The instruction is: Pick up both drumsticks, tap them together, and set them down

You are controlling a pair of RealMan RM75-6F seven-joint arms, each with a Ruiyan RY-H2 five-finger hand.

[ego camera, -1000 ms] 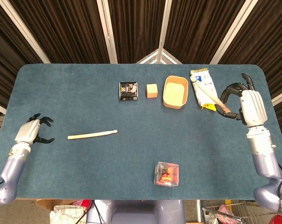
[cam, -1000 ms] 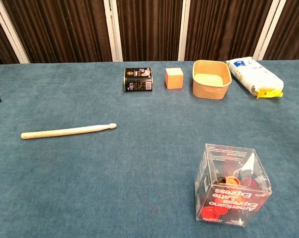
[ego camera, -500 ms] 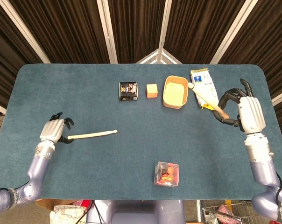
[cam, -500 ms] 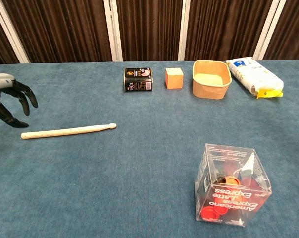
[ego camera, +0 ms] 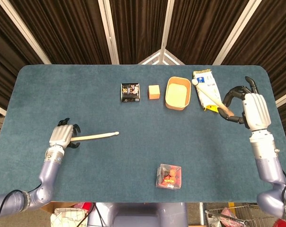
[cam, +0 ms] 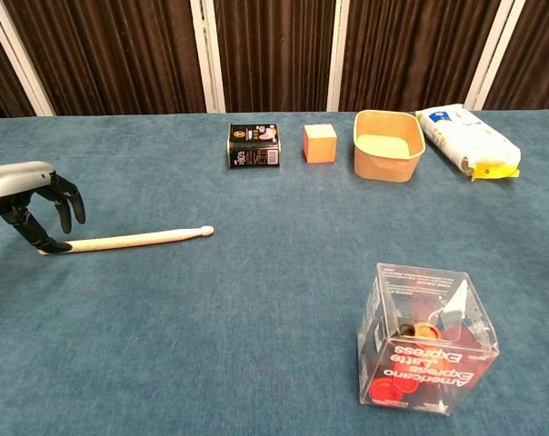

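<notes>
Dark curtains with pale uprights hung behind a blue-felt tabletop [ego camera: 86, 94], and at about eight o'clock on it the left hand [ego camera: 62, 136] had arrived over the butt end of the drumstick on the felt [ego camera: 96, 136], having swept in from the far left edge within the last second. In the chest view its fingers [cam: 64, 204] were curled down around that butt end with one tip touching the stick, but they were apart and not yet clamped, so the hand held nothing and the stick lay flat, its tip pointing toward three o'clock. I judged that the reach was done and the closing grip was the step now due. At three o'clock the right hand [ego camera: 245, 106] gripped the second drumstick [ego camera: 210, 97], its shaft slanting up toward eleven o'clock so that the rounded tip hung over the white bag [ego camera: 205, 85]; it had wavered a little but kept its hold. So one of the two sticks was up, one was about to be taken, and the tap and set-down were both left to do. Counted outward from the hands, there were two drumsticks, one white bag, one tan paper bowl [ego camera: 177, 93], one orange cube [ego camera: 154, 91], one black tin [ego camera: 130, 91] along the twelve o'clock side, and one clear plastic box [ego camera: 169, 176] with white printing near six o'clock.
</notes>
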